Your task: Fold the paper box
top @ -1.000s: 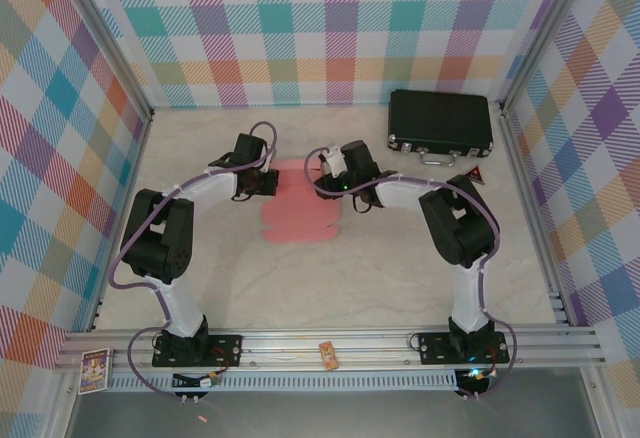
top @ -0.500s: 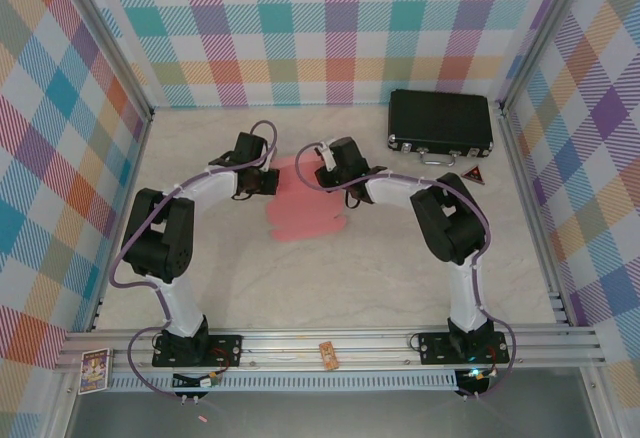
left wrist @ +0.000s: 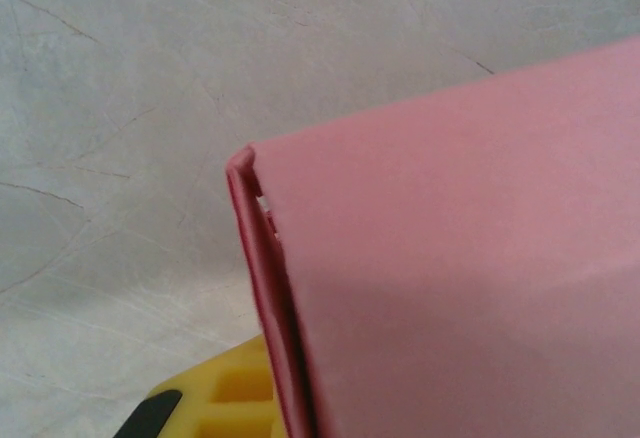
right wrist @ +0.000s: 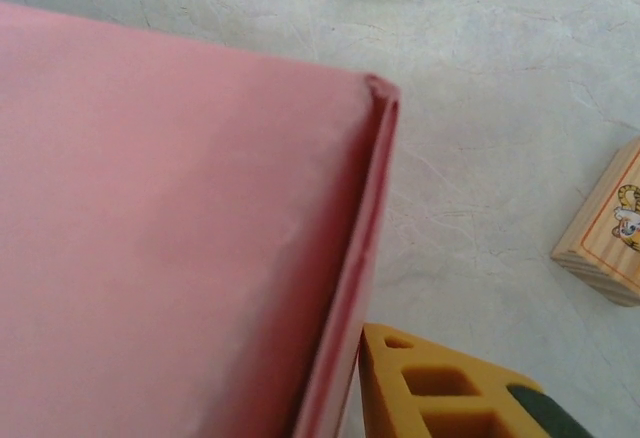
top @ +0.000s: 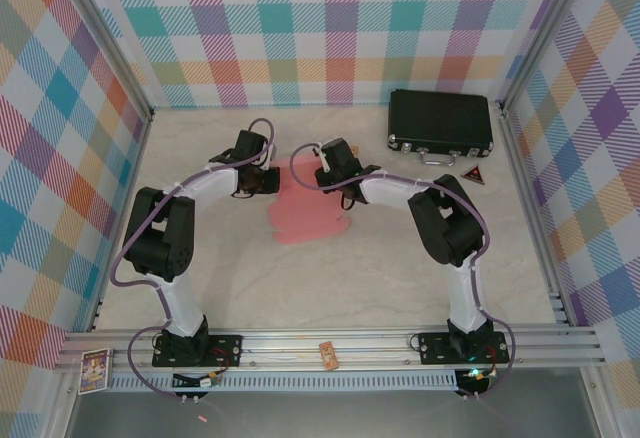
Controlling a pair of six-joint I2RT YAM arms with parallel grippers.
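The paper box (top: 305, 216) lies on the desk (top: 350, 278), its long axis running near to far; the black case (top: 440, 123) stands off to its far right. Both arms are equally near, 1 at each far corner. The left gripper (top: 268, 182) is pressed together, apparently pinching the box's doubled left edge. The right gripper (top: 328, 180) sits against the right edge; whether it grips cannot be told.

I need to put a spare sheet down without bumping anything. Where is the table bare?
Bare: the wide near stretch of table between the paper box and the arm bases, and the far left corner. Crowded: far middle, where the left claw and right claw meet at the box, and far right by the black case.
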